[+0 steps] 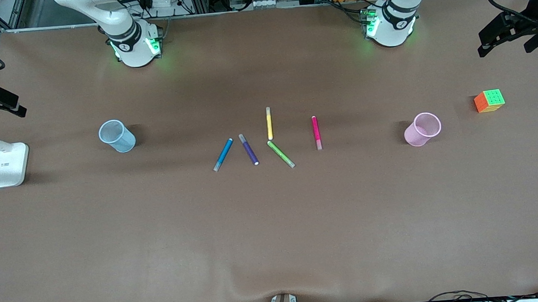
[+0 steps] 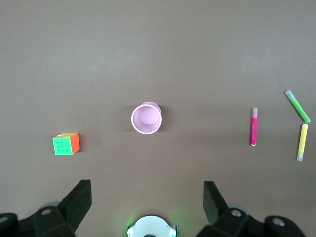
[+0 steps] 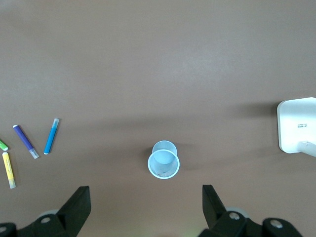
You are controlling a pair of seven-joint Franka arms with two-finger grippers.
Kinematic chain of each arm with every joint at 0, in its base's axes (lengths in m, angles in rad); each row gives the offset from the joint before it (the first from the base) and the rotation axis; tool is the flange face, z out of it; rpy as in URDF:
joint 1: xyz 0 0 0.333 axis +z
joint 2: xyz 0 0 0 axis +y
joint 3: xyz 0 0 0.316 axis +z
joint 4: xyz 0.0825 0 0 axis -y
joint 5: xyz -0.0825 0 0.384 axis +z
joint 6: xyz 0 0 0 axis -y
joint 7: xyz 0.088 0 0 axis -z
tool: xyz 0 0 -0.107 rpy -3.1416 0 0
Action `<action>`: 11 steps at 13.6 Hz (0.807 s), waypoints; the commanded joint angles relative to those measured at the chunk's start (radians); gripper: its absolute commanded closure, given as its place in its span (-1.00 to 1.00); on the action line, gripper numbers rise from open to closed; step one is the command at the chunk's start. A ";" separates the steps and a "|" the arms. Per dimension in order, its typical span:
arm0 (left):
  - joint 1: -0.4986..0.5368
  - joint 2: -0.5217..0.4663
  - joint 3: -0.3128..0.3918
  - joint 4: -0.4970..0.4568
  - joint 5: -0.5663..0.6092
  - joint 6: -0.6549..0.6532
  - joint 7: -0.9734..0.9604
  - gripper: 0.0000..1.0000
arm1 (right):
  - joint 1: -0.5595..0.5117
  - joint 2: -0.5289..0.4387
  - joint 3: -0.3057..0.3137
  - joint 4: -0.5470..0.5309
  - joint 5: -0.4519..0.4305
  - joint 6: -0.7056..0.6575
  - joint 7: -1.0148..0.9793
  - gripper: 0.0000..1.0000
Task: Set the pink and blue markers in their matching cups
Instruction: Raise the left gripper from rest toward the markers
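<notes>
The pink marker lies flat mid-table, on the side toward the pink cup, which stands upright toward the left arm's end. The blue marker lies slanted on the side toward the pale blue cup, upright toward the right arm's end. Both hands are in the front view. My left gripper hangs open and empty high over the table, between its base and the pink cup, with the pink marker off to one side. My right gripper hangs open and empty above the blue cup; the blue marker shows too.
A purple pen, a yellow pen and a green pen lie between the two markers. A colour cube sits past the pink cup at the left arm's end. A white lamp base stands at the right arm's end.
</notes>
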 commanded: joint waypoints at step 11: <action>-0.008 0.153 -0.014 0.022 -0.102 -0.030 -0.017 -1.00 | -0.001 -0.026 -0.003 -0.023 -0.015 -0.014 0.007 -1.00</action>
